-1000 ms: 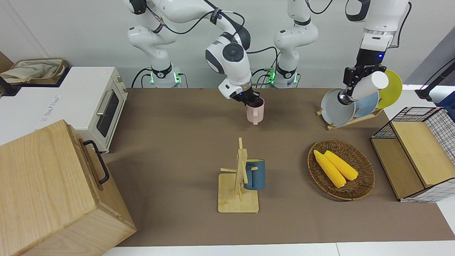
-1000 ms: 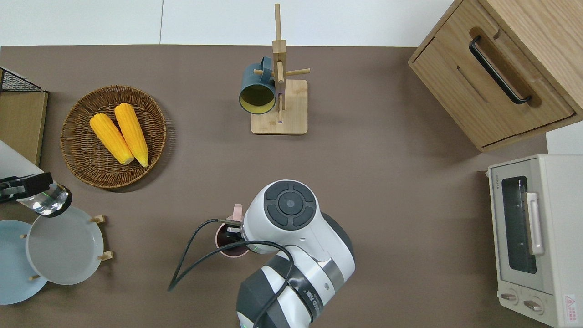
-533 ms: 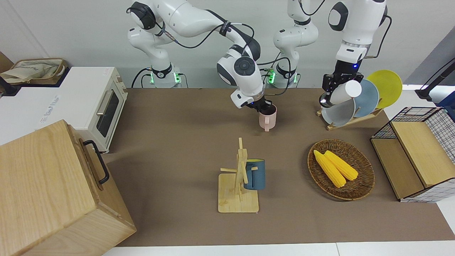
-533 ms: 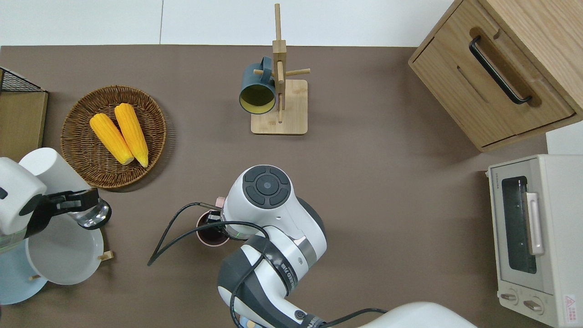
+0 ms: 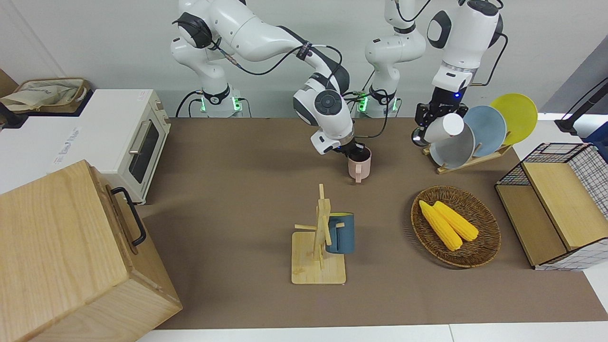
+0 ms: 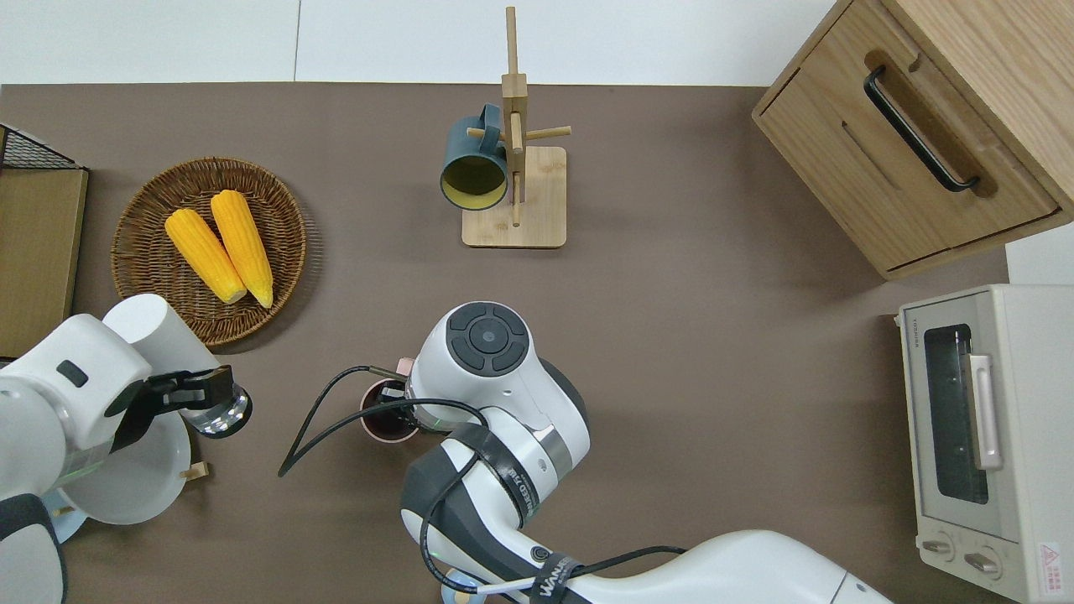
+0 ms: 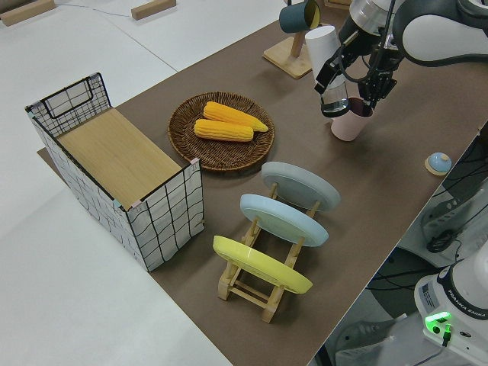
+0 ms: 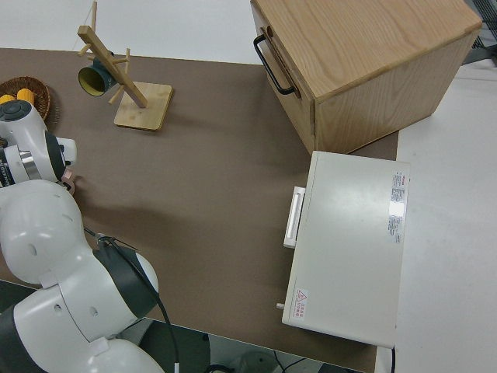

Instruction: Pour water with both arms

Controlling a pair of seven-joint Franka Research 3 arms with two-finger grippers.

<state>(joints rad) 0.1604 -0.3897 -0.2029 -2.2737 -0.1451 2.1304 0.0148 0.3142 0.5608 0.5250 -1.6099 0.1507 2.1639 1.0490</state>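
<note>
Two white robot arms at a brown table, each holding a drinking vessel.

The right gripper is clamped on the rim of a pink mug, which stands on the table near its middle, nearer to the robots than the wooden mug rack. The left gripper is closed around a white bottle with a shiny metal end, held tilted in the air, between the pink mug and the plate rack in the overhead view. A wicker basket holding two corn cobs lies farther from the robots.
</note>
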